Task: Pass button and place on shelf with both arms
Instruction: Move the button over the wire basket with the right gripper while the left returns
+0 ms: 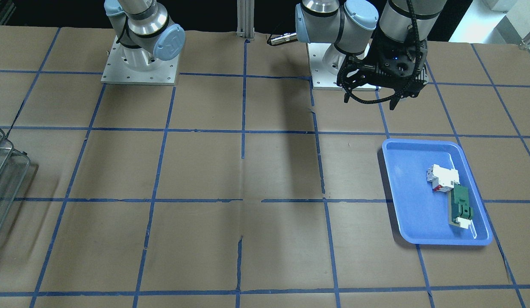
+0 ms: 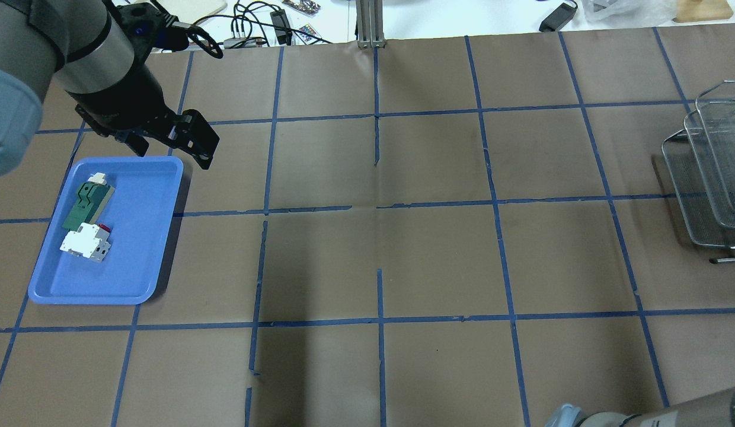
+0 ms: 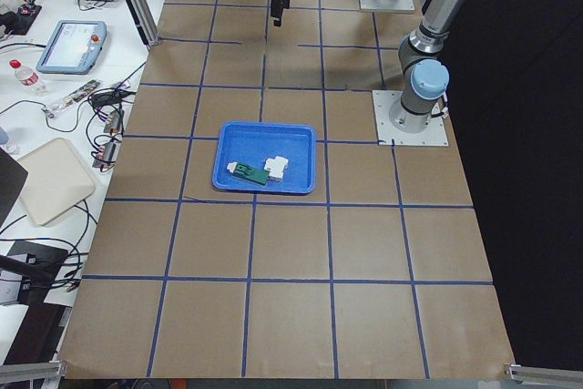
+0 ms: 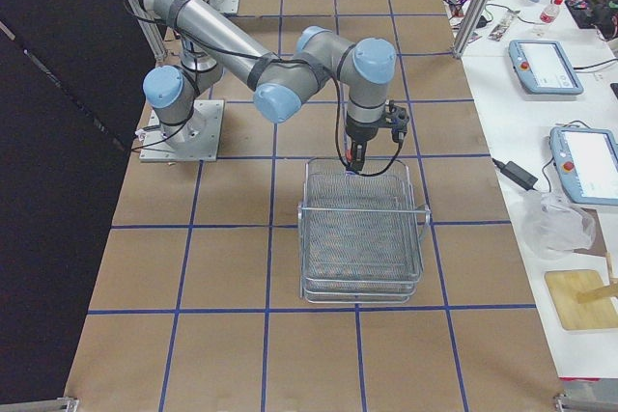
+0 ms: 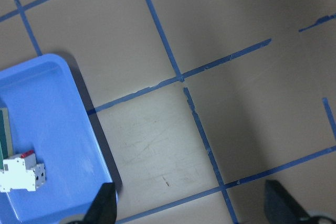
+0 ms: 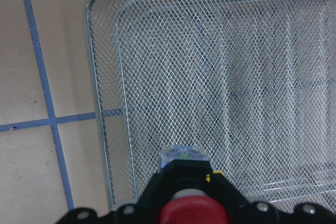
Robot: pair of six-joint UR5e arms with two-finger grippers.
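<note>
In the right wrist view my right gripper (image 6: 185,179) is shut on the button (image 6: 191,211); its red cap is near the camera and its bluish clear block points down. It hangs just above the near end of the wire-mesh shelf (image 6: 210,77). The exterior right view shows this gripper (image 4: 355,156) over the shelf's (image 4: 362,229) top tier. My left gripper (image 1: 369,102) is open and empty, raised above the table beside the blue tray's (image 1: 419,214) robot-side end. It also shows in the overhead view (image 2: 172,154).
The blue tray (image 2: 136,237) holds a white blocky part with red marks (image 2: 83,243) and a flat green part (image 2: 86,204). The shelf (image 2: 711,172) stands at the table's right end. Brown paper with blue tape lines covers the table.
</note>
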